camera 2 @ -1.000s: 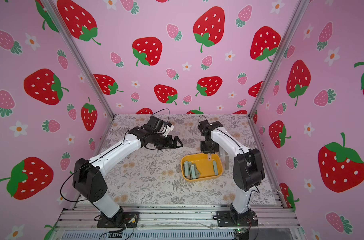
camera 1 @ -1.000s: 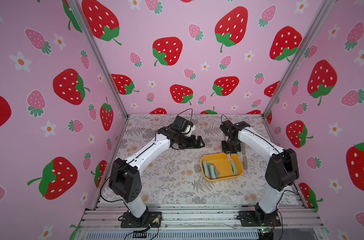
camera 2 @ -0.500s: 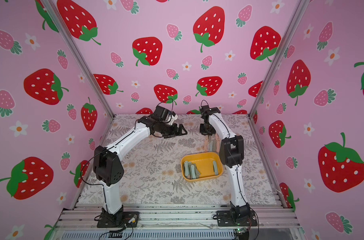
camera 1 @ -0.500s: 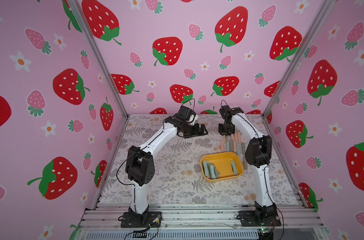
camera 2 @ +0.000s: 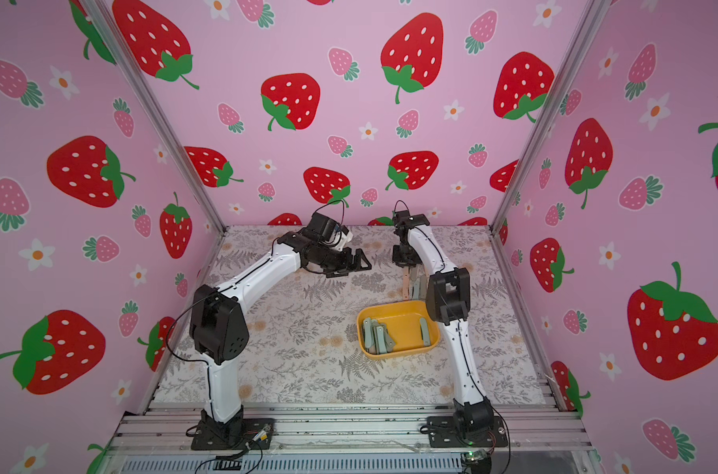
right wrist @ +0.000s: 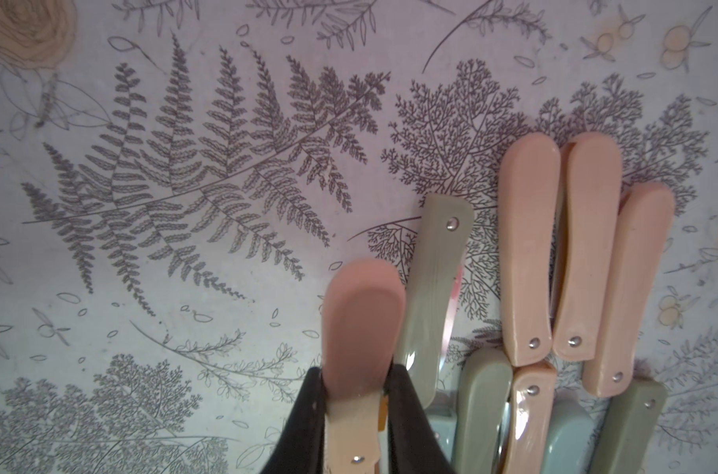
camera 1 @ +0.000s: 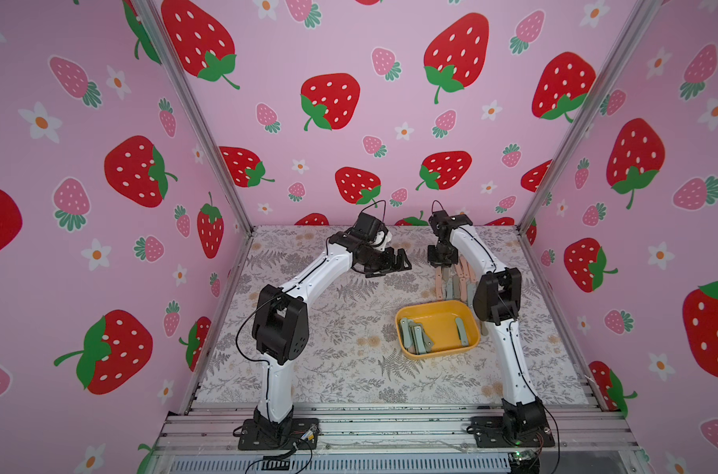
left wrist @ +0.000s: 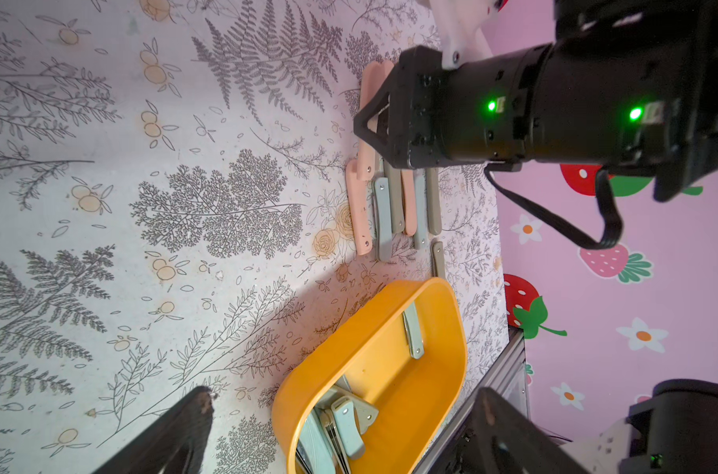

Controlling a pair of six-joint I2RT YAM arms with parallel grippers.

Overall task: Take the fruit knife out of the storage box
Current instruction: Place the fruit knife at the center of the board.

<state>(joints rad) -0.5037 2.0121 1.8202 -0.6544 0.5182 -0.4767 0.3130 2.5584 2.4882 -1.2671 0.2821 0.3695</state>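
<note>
Fingers of the left gripper [camera 1: 399,262] stand spread wide and empty. It hovers above the grey fern-printed table mat [camera 1: 328,349] toward the back, well apart from anything the task concerns.

Next along, the shallow yellow-orange plastic storage box [camera 1: 437,304] rests flat on the mat. Inside it a cluster of folded grey-green fruit knives [camera 1: 415,335] is piled at its left end, and a lone grey-green knife [camera 1: 460,330] lies near its right wall.

Behind the box, the right gripper [right wrist: 355,383] pinches a folded pink-handled fruit knife [right wrist: 363,320] across its handle. The knife is outside the box and low over the mat; whether it touches the mat I cannot tell. Beneath it and on to the right, a row of pink and grey-green folded knives [left wrist: 390,205] lies side by side on the mat, some touching, between the box and the back wall.

Judged from this, the job is more than half done. Many knives are out and one is in hand, seemingly about to join the row. The cluster and the lone knife are left to fetch.

The cluster looks like the awkward part, since its knives overlap and crowd against the box wall. The right arm's black elbow joint [camera 1: 495,297] hangs just beside the box's far right corner, crowding that side.
</note>
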